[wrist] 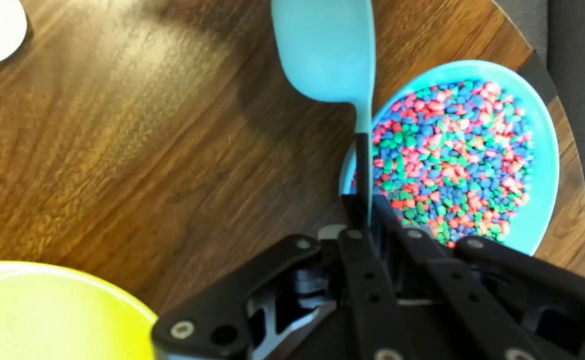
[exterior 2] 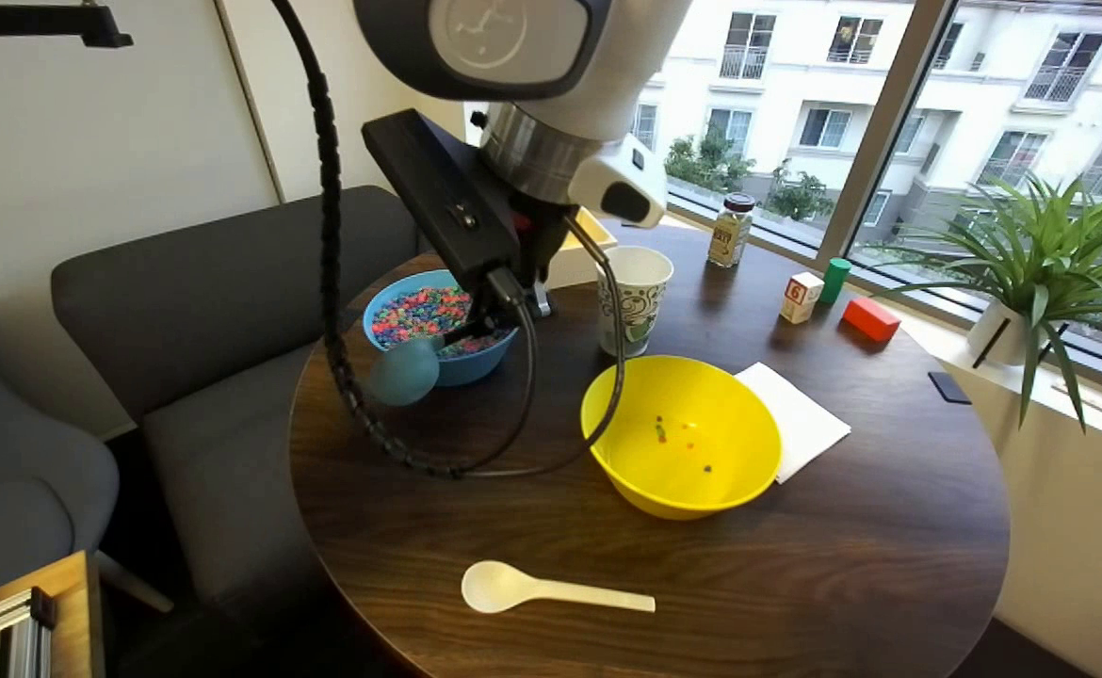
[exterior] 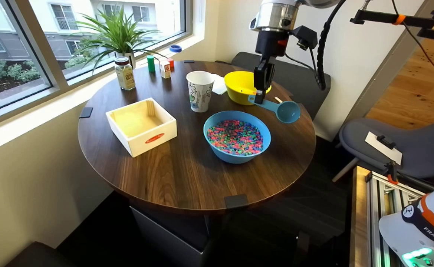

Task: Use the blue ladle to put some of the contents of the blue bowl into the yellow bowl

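The blue ladle (exterior: 288,112) is held by its handle in the pincer (wrist: 367,205), whose jaws pinch it near the end; in the wrist view its round head reaches the top edge, turned on its side, and in an exterior view the hollow looks bare. That head appears to be over the wood of the table (exterior: 157,174), not over either bowl. At the right of the wrist view sits the blue bowl (wrist: 545,150) with the contents (wrist: 447,160), tiny pink, blue and green pieces. The yellow bowl (exterior 2: 735,414) fills the lower left corner there; an exterior view shows a few loose pieces (exterior 2: 661,433) on its floor. Farther out, a wooden spoon (exterior 2: 560,590) lies at the lower middle of that frame. I take the step in hand to be readying the unladen ladle for a scoop, with next to nothing delivered. The next move calls for bringing the head over the blue bowl, dipping it rim first, then levelling it before the lift.
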